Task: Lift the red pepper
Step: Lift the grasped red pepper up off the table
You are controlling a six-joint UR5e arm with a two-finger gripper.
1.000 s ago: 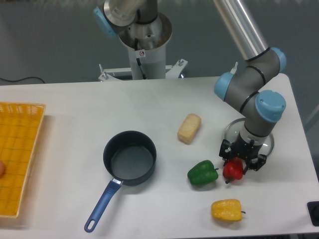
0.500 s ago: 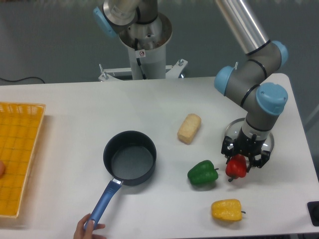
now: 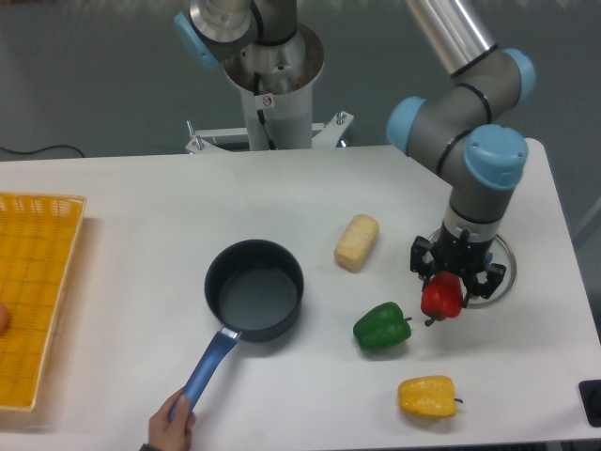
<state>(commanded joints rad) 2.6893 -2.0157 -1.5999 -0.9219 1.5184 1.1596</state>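
Since the pic 0.5 s ago the dark pot (image 3: 254, 302) shifted a bit to the right and up, and its blue handle (image 3: 208, 367) swung w/ it; a person's hand (image 3: 172, 425) at the bottom edge now grips the handle end. The gripper (image 3: 444, 295) w/ the red pepper (image 3: 441, 298) also moved slightly left and up.

Gripper fingers are closed against both sides of the red pepper, pinching it. The pepper hangs under the gripper, dark stem pointing down-left; it is off the desk (image 3: 141, 216). It is over the right part of the desk, at approx. 3 o'clock from the green pepper (image 3: 381, 327), near but apart. A round glass lid (image 3: 502, 272) lies just behind the gripper, partly hidden.

Yellow pepper (image 3: 427, 396) lies at 5 o'clock from the green one, near the front edge. A pale bread-like block (image 3: 356, 242) sits at 11 o'clock from the green pepper. Yellow basket (image 3: 33, 282) is at the far left edge. The arm's base (image 3: 272, 70) stands at 12 o'clock, behind the desk.
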